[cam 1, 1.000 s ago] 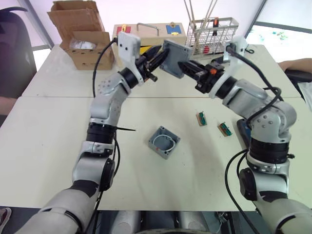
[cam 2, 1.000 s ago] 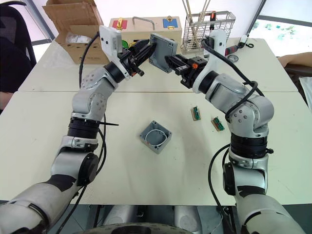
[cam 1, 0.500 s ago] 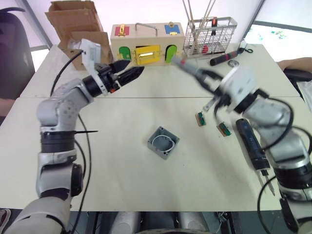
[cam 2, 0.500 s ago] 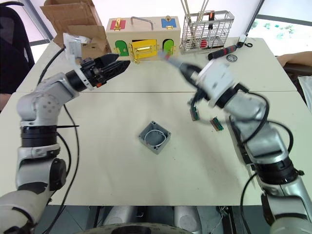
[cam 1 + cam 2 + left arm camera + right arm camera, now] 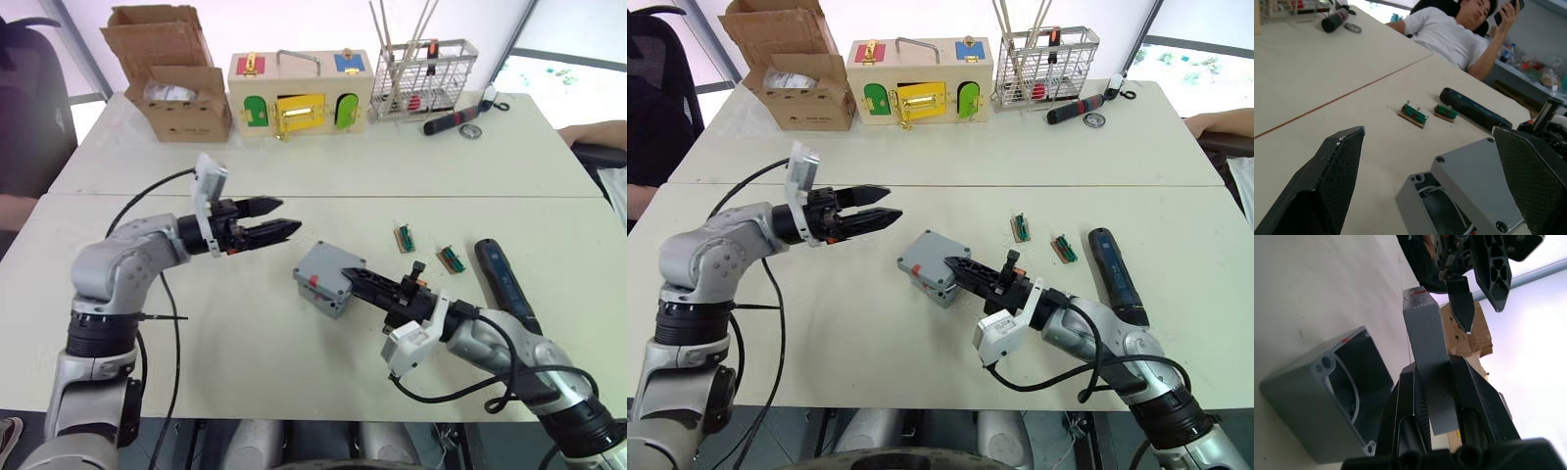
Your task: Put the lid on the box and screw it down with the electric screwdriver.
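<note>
Holding the lid (image 5: 328, 266) edge-on in my right gripper (image 5: 355, 279), both black fingers clamped on its rim, I have it tilted over the box (image 5: 1327, 396), its far edge lifted so the opening partly shows beneath. The right wrist view shows the box open, with a white wire curled inside, and the lid just beside its rim; whether the two touch I cannot tell. A small red mark (image 5: 313, 281) shows on the lid.

My left gripper (image 5: 287, 218) hovers to the left of the box, near it, fingers spread apart with nothing between them and pointing towards the lid.

On the table (image 5: 245, 343), the electric screwdriver (image 5: 506, 285) lies flat well to the right of the box, untouched. Two small green terminal blocks (image 5: 405, 238) sit between the box and the screwdriver. Beyond the box, at the far side, stand a wooden box with coloured doors (image 5: 300, 92), a cardboard box (image 5: 179, 103), and a wire basket (image 5: 426, 74) with a black-and-red handled tool (image 5: 450, 119) beside it.
</note>
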You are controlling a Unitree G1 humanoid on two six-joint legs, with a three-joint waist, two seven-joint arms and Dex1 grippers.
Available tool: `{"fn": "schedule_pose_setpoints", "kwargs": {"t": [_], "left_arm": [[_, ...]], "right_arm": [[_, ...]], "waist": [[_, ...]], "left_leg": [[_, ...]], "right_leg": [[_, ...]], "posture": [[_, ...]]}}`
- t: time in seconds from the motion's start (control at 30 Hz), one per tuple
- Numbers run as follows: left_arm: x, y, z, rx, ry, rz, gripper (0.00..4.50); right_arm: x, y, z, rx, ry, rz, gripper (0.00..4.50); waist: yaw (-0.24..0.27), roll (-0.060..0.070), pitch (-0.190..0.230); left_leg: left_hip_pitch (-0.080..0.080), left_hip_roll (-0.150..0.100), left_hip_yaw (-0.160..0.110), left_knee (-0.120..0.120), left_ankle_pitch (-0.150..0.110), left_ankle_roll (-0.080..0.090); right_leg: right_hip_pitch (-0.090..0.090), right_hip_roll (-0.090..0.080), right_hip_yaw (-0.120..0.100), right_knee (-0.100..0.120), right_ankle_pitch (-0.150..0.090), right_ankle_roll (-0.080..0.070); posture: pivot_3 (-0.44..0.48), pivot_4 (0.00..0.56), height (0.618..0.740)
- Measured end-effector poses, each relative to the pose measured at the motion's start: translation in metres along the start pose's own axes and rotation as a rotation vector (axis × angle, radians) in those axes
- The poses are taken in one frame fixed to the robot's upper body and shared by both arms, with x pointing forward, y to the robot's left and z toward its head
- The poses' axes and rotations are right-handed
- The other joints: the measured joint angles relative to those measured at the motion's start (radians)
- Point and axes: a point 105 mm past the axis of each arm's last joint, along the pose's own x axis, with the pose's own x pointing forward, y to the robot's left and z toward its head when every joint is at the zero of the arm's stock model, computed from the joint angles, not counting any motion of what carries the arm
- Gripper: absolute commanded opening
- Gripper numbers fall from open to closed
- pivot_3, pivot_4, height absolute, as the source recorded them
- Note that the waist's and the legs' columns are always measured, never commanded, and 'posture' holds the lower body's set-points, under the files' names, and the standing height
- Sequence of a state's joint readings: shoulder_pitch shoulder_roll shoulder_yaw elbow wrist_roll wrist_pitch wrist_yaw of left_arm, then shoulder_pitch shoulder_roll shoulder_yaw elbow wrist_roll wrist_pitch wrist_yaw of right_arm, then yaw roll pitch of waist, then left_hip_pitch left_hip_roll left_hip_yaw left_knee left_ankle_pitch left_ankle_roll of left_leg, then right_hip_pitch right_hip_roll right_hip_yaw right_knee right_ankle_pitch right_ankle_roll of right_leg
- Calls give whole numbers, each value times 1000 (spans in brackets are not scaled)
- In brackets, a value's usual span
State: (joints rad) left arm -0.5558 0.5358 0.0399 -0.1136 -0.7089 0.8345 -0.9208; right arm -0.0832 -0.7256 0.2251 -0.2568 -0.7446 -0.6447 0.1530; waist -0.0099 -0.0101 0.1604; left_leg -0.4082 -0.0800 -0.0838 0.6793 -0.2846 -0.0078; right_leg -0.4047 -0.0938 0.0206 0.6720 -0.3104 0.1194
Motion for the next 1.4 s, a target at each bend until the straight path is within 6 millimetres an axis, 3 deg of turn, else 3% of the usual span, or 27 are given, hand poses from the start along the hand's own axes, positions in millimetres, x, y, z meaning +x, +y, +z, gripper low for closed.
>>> {"fn": "schedule_pose_setpoints", "kwargs": {"t": [0.23,0.5,0.6,0.73,1.1,1.4], "left_arm": [[20,-8,3,93,32,-75,4297],[36,-16,-11,138,79,-151,4297],[38,-14,-12,140,70,-155,3449],[41,-17,-14,157,75,-182,1558],[50,-21,-32,210,150,-231,1558],[51,-21,-35,218,152,-237,1558]], "right_arm": [[3,5,-12,-30,57,0,144],[2,15,-11,-27,94,12,144],[2,18,-10,-12,104,10,144],[3,17,-7,-27,96,6,144],[0,21,-2,-33,104,7,144],[0,21,0,-33,100,6,144]], "waist": [[-2,0,0],[-1,0,0],[-1,0,0],[-1,0,0],[-1,0,0],[-1,0,0]], "left_leg": [[0,1,0,-1,0,0],[0,1,0,-1,0,0],[0,1,1,-1,0,0],[0,1,1,-1,0,0],[0,1,1,-1,0,0],[0,1,1,-1,0,0]], "right_leg": [[0,0,1,-1,0,0],[0,1,1,-1,0,0],[0,1,1,-2,0,0],[0,1,1,-1,0,0],[0,1,1,-1,0,0],[0,2,1,-1,0,0]], "posture": [[0,150,740],[0,150,740],[0,150,740],[0,150,740],[0,150,740],[0,150,740]]}}
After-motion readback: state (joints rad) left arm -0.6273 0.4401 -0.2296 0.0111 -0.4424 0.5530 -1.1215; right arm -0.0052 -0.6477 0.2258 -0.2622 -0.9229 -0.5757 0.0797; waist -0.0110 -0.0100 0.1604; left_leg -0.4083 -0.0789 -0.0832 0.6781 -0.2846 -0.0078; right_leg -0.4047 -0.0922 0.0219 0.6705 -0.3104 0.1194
